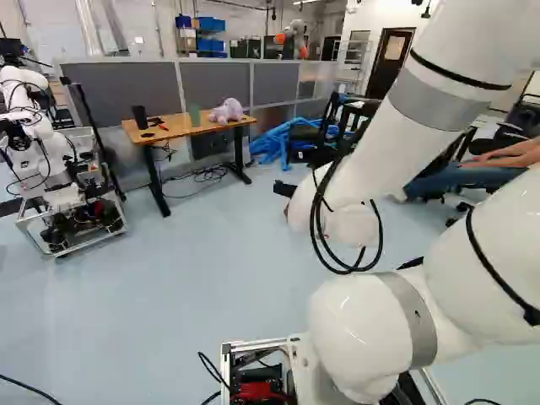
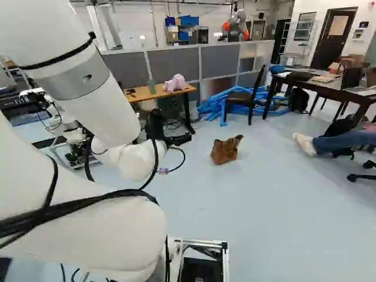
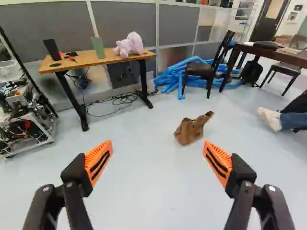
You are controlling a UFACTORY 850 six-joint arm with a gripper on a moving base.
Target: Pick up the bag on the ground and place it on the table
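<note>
Bag (image 2: 225, 151): brown, crumpled, on smooth pale floor (image 2: 270, 205), right of centre in right base view. Tool (image 2: 181, 140): open, ridged orange pads (image 3: 99, 163) wide apart. Rectangular wood-toned tabletop (image 1: 181, 130), upper left of left base view, bears rounded plush toy (image 1: 226, 110).

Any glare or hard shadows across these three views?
Left base view: small glossy highlights on the white arm; right base view: soft, diffuse light on the pale floor; wrist view: no hard shadow beside the brown bag.
</note>
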